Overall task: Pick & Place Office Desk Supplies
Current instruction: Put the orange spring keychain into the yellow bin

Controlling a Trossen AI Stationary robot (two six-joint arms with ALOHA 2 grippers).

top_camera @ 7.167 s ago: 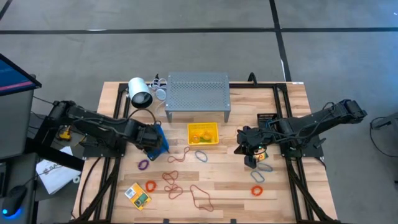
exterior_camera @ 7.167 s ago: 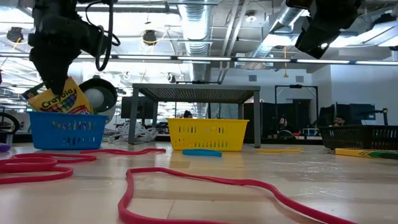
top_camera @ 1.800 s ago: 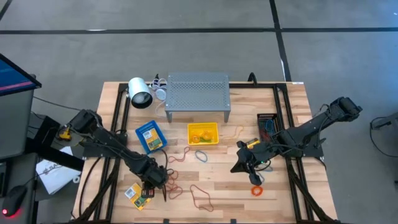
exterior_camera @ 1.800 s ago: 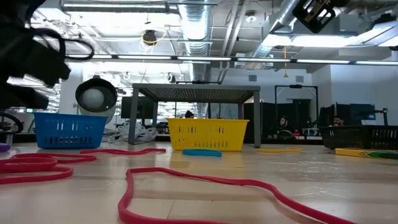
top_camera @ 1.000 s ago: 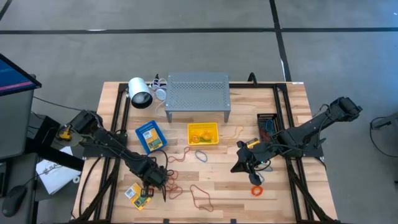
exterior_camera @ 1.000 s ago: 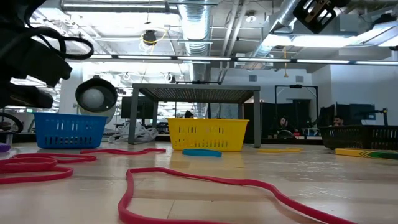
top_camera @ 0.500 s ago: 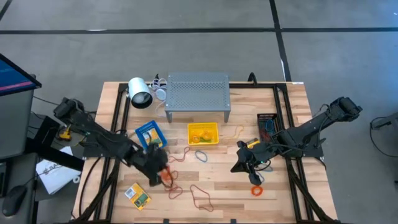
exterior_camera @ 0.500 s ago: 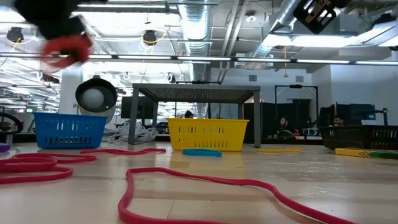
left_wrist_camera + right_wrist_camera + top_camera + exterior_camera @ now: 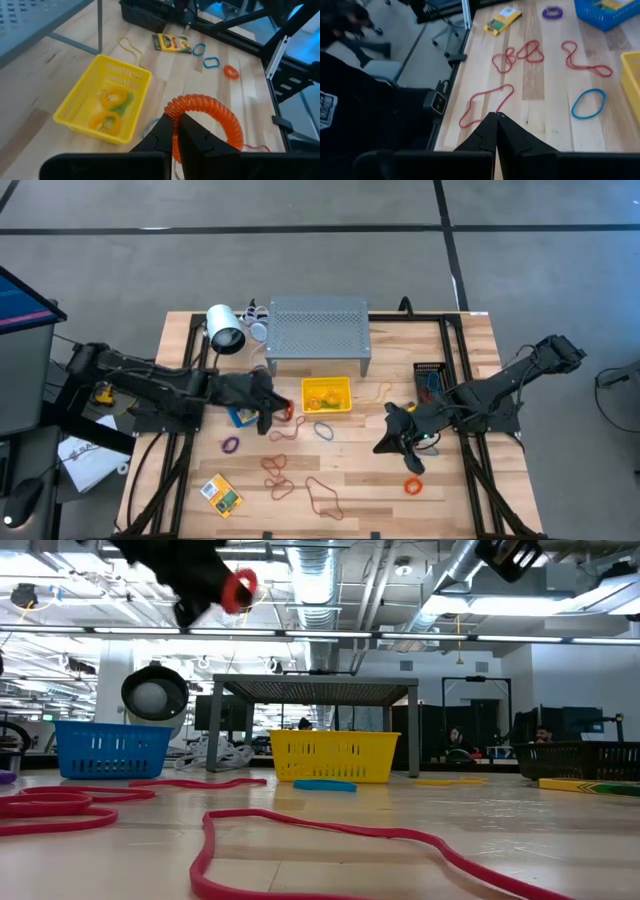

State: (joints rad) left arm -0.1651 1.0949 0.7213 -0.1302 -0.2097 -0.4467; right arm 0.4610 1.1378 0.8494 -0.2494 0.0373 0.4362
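Note:
My left gripper (image 9: 274, 418) hangs above the table between the blue bin (image 9: 240, 417) and the yellow bin (image 9: 327, 395), shut on an orange coiled band (image 9: 215, 120); the low view shows that band (image 9: 240, 590) high above the tabletop. My right gripper (image 9: 392, 443) is shut on nothing, raised over the table's right half. Red loops (image 9: 278, 472), a purple loop (image 9: 231, 445), a blue loop (image 9: 324, 430) and an orange loop (image 9: 413, 486) lie flat on the wood. One crayon box (image 9: 221, 494) lies near the front left, another (image 9: 172, 42) beside the black bin. My left gripper pinches the orange coiled band between its two fingers at the side of the ring nearest it (image 9: 176, 111). The fingers slant downward, pointing toward the table's right. The ring stands out beyond the fingertips, lifted clear of the table.
A grey perforated shelf (image 9: 318, 330) stands at the far middle, with a white lamp-like object (image 9: 226, 330) to its left. A black bin (image 9: 430, 375) sits at the right. The yellow bin holds a few yellow and green loops (image 9: 112, 102).
My left gripper has risen from the tabletop next to the front-left crayon box with the orange coiled band. It has swung toward the far edge and the right, toward the yellow bin, and tipped from pointing steeply down to a shallow slant. The band is now lifted clear.

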